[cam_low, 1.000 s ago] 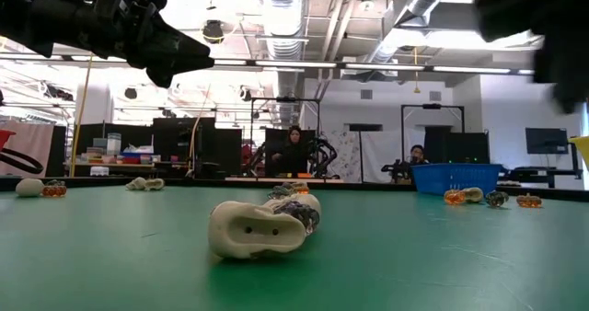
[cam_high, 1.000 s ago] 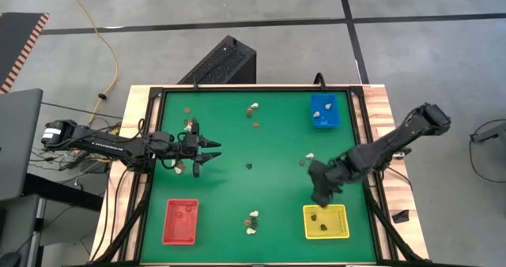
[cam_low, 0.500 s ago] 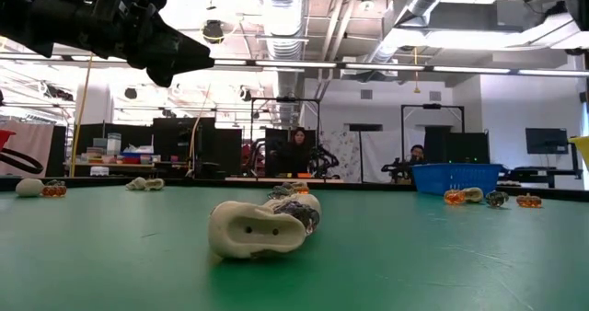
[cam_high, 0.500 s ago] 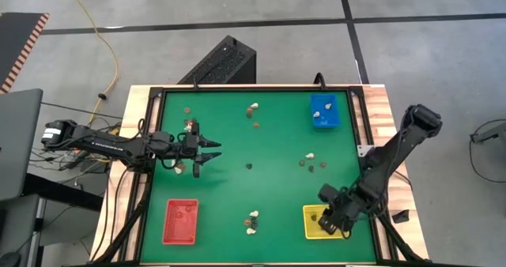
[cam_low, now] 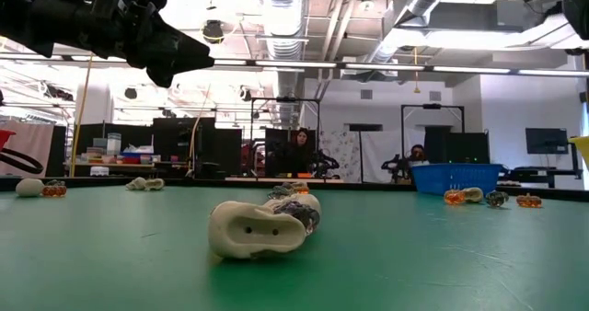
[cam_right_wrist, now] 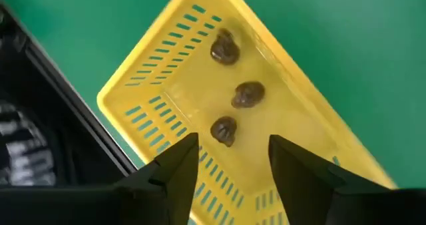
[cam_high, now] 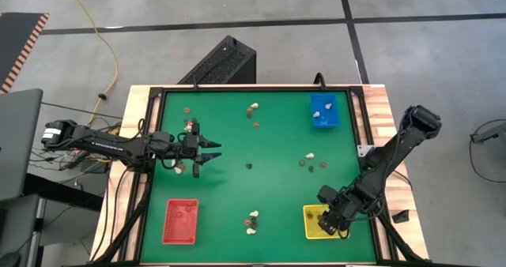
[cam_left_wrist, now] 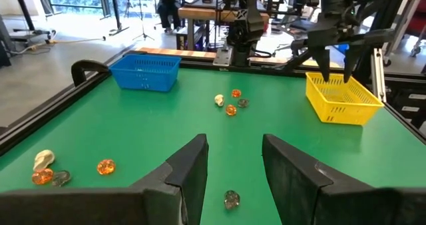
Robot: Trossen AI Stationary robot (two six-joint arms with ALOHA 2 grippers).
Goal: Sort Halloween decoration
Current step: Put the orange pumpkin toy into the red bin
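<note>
Small Halloween trinkets lie scattered on the green mat: a cream one (cam_high: 253, 107) far off, a dark one (cam_high: 248, 166) mid-table, a few (cam_high: 310, 157) at right, others (cam_high: 252, 218) near the front. My right gripper (cam_high: 328, 222) hangs open over the yellow tray (cam_high: 310, 212), pointing steeply down, nothing between its fingers (cam_right_wrist: 234, 144). Three dark trinkets (cam_right_wrist: 247, 94) lie on the tray floor. My left gripper (cam_high: 212, 152) hovers open and level above the mat at left, with a dark trinket (cam_left_wrist: 231, 199) on the mat below it.
A red tray (cam_high: 180, 220) stands at the near left and a blue tray (cam_high: 324, 110) at the far right, each with a few trinkets inside. A raised black frame (cam_high: 364, 152) borders the mat. In the low view a cream skull trinket (cam_low: 258, 228) lies close to the camera.
My right gripper has swung from the right middle of the mat toward the near edge and now stands over the yellow tray, slightly lower. The left arm has kept still.
</note>
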